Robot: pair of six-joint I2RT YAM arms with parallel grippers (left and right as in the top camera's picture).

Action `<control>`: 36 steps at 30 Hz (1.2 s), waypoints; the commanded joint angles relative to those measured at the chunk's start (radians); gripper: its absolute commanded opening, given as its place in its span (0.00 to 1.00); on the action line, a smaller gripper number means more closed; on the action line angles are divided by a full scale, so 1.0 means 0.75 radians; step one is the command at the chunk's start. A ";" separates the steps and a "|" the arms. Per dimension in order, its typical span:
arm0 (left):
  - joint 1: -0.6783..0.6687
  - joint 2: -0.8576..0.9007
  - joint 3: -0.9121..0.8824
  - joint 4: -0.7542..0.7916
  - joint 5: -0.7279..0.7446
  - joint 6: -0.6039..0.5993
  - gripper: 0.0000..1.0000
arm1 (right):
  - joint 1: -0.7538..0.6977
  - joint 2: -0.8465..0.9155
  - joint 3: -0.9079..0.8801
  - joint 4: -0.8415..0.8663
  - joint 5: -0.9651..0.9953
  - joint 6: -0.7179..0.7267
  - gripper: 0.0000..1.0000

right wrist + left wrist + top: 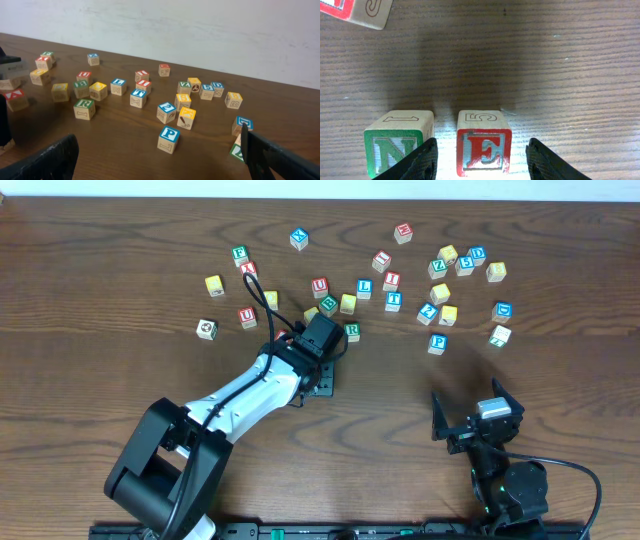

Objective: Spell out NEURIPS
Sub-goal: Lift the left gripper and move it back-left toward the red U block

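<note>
In the left wrist view, my left gripper is open and straddles a cube with a red E, with a gap on each side. A cube with a green N stands just left of the left finger. In the overhead view the left gripper hides both cubes. A green R, red U, red I and blue P lie scattered. My right gripper is open and empty, near the P.
Other letter cubes lie scattered across the far half of the table, such as L, T, X and several yellow-faced ones. A red-edged cube sits ahead and to the left of the left gripper.
</note>
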 commanded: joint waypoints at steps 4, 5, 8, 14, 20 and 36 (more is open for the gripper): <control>0.006 -0.037 0.110 -0.036 -0.016 0.052 0.56 | -0.007 -0.006 -0.002 -0.006 -0.007 0.003 0.99; 0.006 -0.047 0.121 -0.039 -0.016 0.063 0.56 | -0.007 -0.006 -0.002 -0.006 -0.007 0.003 0.99; 0.006 -0.084 0.142 -0.043 -0.016 0.076 0.56 | -0.007 -0.006 -0.002 -0.006 -0.007 0.003 0.99; 0.006 -0.191 0.169 -0.042 -0.115 0.101 0.56 | -0.007 -0.006 -0.002 -0.006 -0.007 0.003 0.99; 0.060 -0.233 0.253 -0.070 -0.222 0.146 0.63 | -0.007 -0.006 -0.002 -0.006 -0.007 0.003 0.99; 0.457 -0.134 0.664 -0.426 -0.115 0.084 0.66 | -0.007 -0.006 -0.002 -0.006 -0.007 0.003 0.99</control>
